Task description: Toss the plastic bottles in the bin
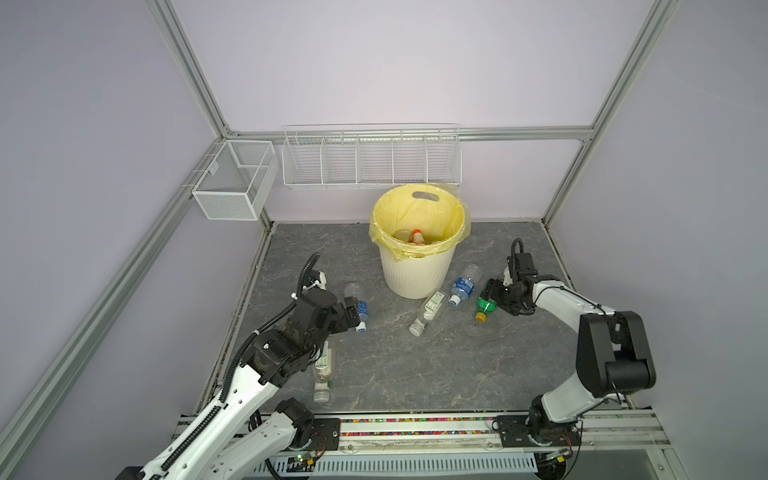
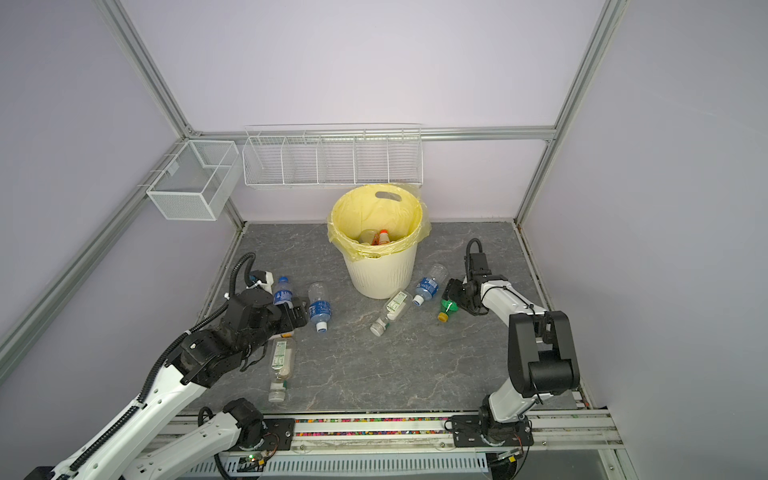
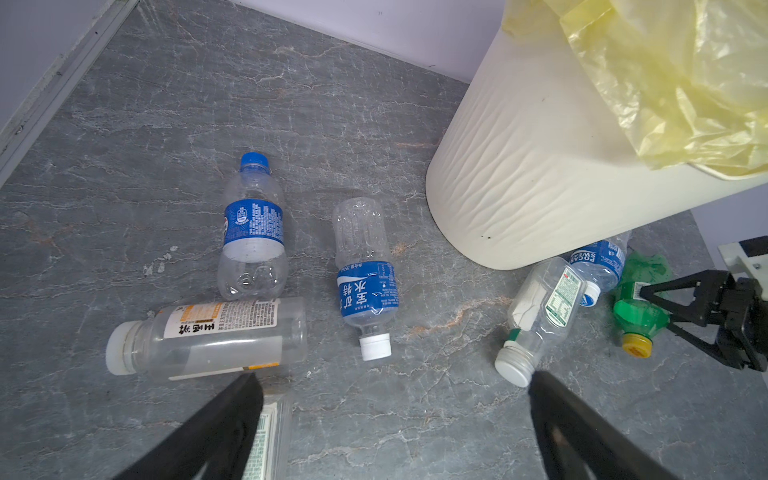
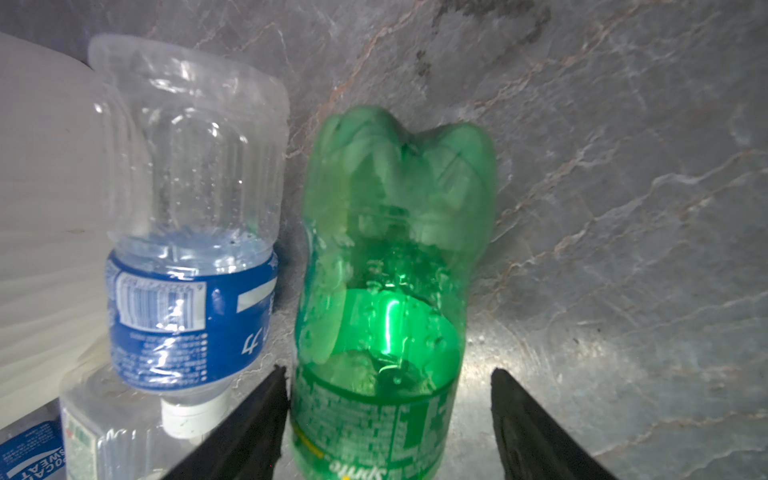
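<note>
The green yellow-capped plastic bottle (image 4: 386, 249) lies on the grey marbled tabletop (image 1: 415, 365) near the cream ribbed bin (image 1: 415, 274), its long axis running between the spread fingers of the right gripper (image 4: 387, 372), one touching, one clear

We log round cream ribbed plastic bin (image 1: 411, 274) at back centre of grey marbled tabletop (image 1: 415, 374), orange-capped bottle (image 1: 417, 237) inside. Right of bin: clear blue-labelled bottle (image 1: 464, 286), then green yellow-capped bottle (image 1: 485, 308). Before bin: clear green-white-labelled bottle (image 1: 428, 311). Far left: four clear bottles (image 3: 365, 270), all lying.
</note>
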Tool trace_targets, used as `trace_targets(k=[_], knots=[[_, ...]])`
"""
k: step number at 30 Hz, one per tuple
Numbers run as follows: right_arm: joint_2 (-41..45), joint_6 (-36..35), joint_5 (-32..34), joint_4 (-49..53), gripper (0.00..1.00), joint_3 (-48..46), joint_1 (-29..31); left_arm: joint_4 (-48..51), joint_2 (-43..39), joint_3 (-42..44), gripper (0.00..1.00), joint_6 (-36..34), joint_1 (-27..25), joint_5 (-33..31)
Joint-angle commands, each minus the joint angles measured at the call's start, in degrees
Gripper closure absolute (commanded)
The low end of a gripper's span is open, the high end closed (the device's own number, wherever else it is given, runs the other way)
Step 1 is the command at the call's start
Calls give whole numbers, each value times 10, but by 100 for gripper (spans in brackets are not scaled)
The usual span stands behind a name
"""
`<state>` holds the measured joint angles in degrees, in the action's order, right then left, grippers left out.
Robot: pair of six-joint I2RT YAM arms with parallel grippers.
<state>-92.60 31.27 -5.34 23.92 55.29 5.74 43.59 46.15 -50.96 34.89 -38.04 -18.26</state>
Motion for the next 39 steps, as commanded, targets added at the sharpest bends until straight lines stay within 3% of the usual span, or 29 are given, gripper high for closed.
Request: trace_targets(k=[1, 14, 22, 39], knots=[[-8, -4, 6, -7, 23, 11, 5, 14, -1, 9, 0, 4, 0, -11], [-27, -1, 5, -5, 44, 17, 12, 15, -15, 25, 0, 7, 0, -15], [1, 4, 9, 2, 44, 4, 16, 18, -24, 29, 0, 9, 0, -19], [162, 8, 5, 35, 44, -46, 37, 34, -26, 31, 0, 14, 0, -18]])
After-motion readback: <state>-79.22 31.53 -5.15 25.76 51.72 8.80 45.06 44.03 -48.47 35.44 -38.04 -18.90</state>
